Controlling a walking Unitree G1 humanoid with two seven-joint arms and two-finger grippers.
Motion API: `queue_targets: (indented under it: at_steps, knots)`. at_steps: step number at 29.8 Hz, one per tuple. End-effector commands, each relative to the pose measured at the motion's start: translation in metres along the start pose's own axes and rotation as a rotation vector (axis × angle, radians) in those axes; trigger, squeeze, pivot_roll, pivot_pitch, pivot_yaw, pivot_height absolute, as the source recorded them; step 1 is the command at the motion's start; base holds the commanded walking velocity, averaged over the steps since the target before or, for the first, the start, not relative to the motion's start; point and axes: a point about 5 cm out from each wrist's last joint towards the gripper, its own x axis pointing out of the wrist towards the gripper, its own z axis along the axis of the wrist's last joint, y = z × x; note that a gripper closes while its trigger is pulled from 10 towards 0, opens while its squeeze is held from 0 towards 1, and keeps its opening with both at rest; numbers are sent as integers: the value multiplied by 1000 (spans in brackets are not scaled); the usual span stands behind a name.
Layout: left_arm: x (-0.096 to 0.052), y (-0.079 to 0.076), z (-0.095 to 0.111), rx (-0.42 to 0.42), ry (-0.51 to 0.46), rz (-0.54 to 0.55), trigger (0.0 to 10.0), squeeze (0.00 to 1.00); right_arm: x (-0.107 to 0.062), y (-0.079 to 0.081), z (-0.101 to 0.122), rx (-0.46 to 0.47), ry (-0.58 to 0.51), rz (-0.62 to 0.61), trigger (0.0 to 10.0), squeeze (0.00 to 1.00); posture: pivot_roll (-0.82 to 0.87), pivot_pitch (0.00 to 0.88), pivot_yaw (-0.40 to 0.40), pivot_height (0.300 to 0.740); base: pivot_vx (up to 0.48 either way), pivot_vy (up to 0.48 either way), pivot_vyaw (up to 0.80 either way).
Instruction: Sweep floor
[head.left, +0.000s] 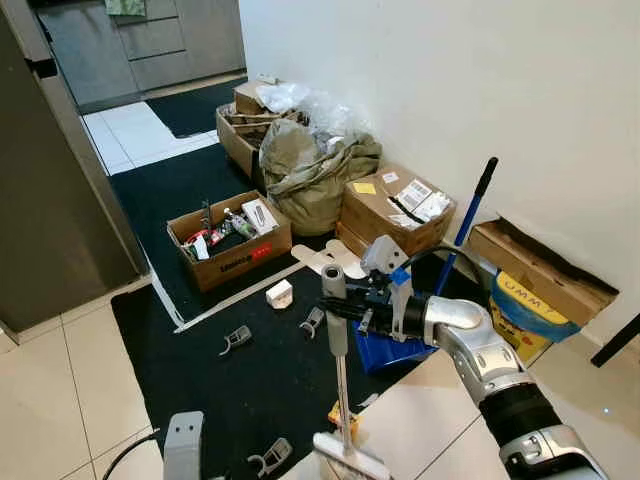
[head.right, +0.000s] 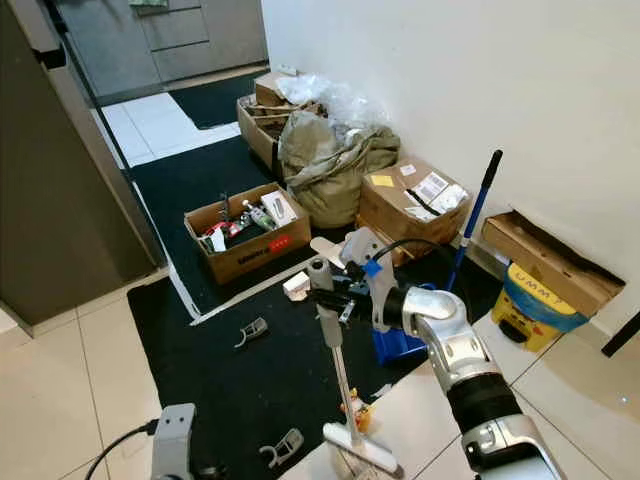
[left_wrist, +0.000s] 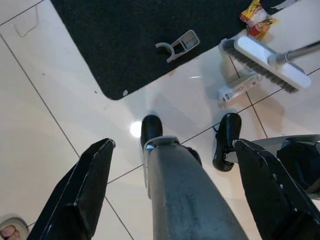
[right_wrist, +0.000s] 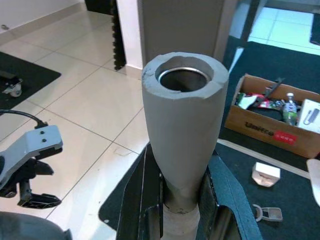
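Pale tile floor lower left; black mat across centre, strewn with 3 grey clips. Boxes and a sack along the white wall, upper right. Right gripper jaws clamped on the broom handle, centre; brush head on tile, bottom centre. Left gripper jaws spread, high over tile.

Bright, even indoor light, sharp focus, with a small glare spot on the glossy tiles.
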Motion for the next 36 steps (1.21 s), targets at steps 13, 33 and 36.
queue_targets:
  at_steps: [13, 33, 36]
  knots:
    - [-1, 3, -5, 1, 14, 29, 10000, 0, -5, 6, -3, 17, -33, 131, 10000, 0, -16, 13, -8, 740, 0, 0, 0]
    - [-11, 24, -41, 12, 78, 76, 10000, 0, -27, 15, -46, 53, 176, 434, 10000, 0, 84, 216, 24, 740, 0, 0, 0]
    - [-13, 31, -44, 15, 74, 91, 10000, 0, -17, 17, -50, -15, 156, 389, 10000, 0, 110, 264, 35, 740, 0, 0, 0]
